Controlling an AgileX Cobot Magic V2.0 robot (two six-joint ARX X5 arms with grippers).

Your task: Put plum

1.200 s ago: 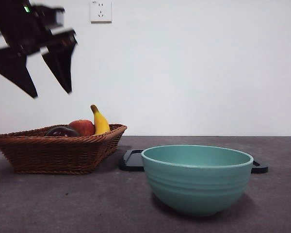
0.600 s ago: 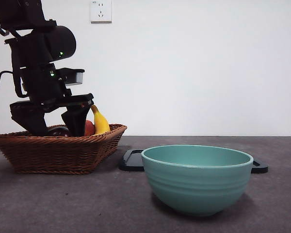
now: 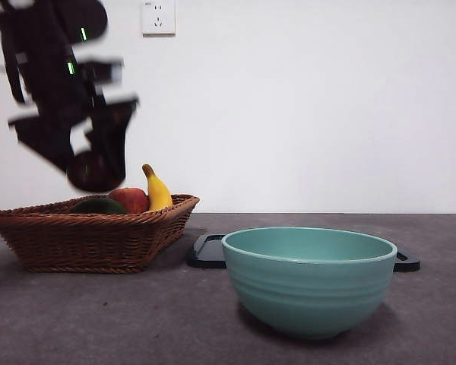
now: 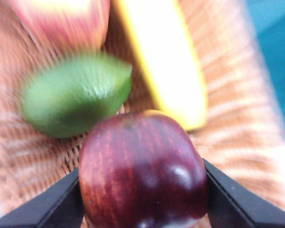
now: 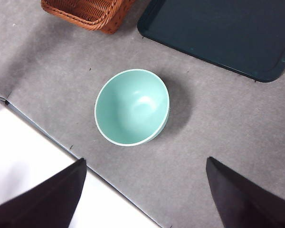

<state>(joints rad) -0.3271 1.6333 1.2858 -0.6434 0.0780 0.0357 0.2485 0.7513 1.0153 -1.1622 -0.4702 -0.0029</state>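
On my front view the left gripper hangs above the wicker basket, clear of its rim, with the plum clamped between its two jaws; the arm is smeared there, so I read the fruit only as a dark round blur. My left wrist view gives what the front cannot: the plum sharp and glossy, maroon with fine streaks, a jaw pressed on each side. Behind it in the basket lie a green oval fruit, a banana and a red-yellow apple, all soft with blur, the apple cut off at the picture's edge.

From the front the basket wall hides most of those three; only their tops show over the rim.

The right gripper waits high, jaws well apart. Its view alone shows the teal bowl from above, beside the basket's corner, with a dark tray past the bowl, cut off.
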